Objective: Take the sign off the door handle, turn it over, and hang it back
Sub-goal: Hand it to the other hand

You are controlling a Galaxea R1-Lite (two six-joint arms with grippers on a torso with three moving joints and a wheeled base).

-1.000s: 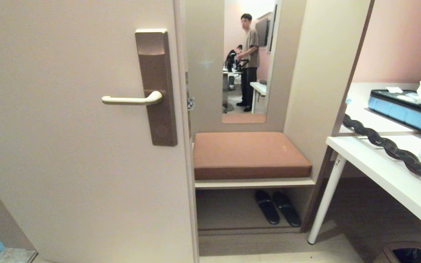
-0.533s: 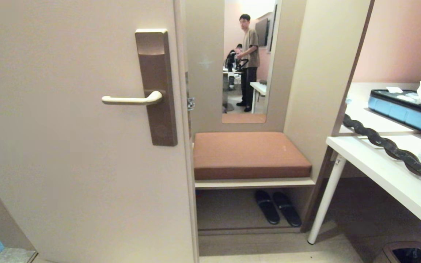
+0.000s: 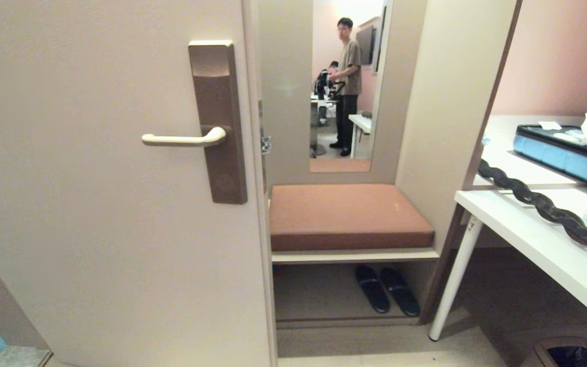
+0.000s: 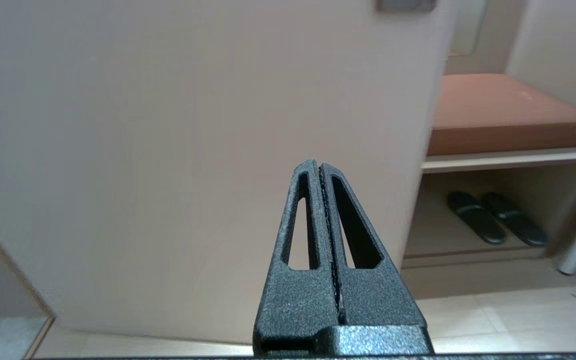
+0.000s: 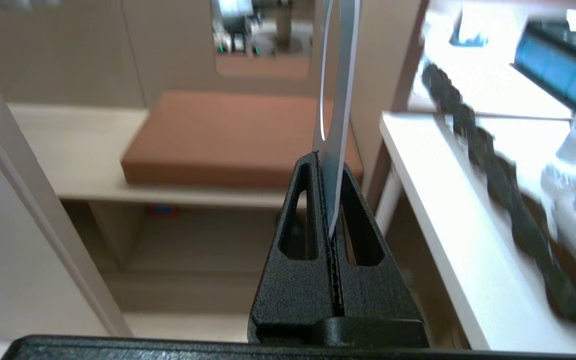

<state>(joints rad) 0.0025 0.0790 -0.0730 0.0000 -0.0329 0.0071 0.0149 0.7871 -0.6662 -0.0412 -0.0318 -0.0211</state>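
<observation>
Right fingers (image 5: 340, 175) pinch the sign (image 5: 335, 100) edge-on, its hole beyond the tips; left gripper (image 4: 320, 167) is shut, empty. Handle (image 3: 184, 139) is bare. Advice: align hole with lever's free end, slide on.

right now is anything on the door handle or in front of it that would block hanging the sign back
Nothing visible. The door handle is bare, with only plain door around it. The sign is edge-on in the right gripper, off to the side by the bench.
</observation>
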